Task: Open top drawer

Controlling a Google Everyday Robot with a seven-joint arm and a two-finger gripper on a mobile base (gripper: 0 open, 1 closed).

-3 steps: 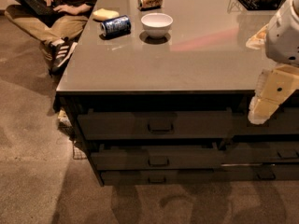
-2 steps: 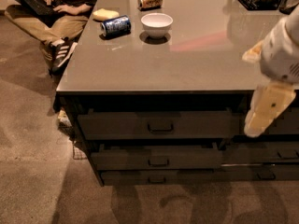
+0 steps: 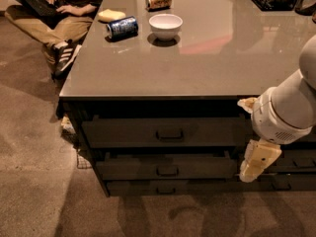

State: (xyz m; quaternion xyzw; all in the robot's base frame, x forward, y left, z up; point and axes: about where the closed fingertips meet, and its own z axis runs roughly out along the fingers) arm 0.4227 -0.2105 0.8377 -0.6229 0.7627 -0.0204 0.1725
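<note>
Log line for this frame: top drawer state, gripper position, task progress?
top drawer: closed | handle: untouched | gripper: right of and below handle, not touching it | task: drawer not yet opened

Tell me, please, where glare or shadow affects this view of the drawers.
Camera view: dim, warm light; the countertop carries a reddish glare streak; the top drawer sits shadowed under the overhang, its handle discernible; the gripper hangs right of that drawer, lower down, brightly lit.

Brown concrete floor filled the left and bottom; the grey bench [image 3: 222, 58] stood centre, end effector [image 3: 254, 167] lower right.
</note>
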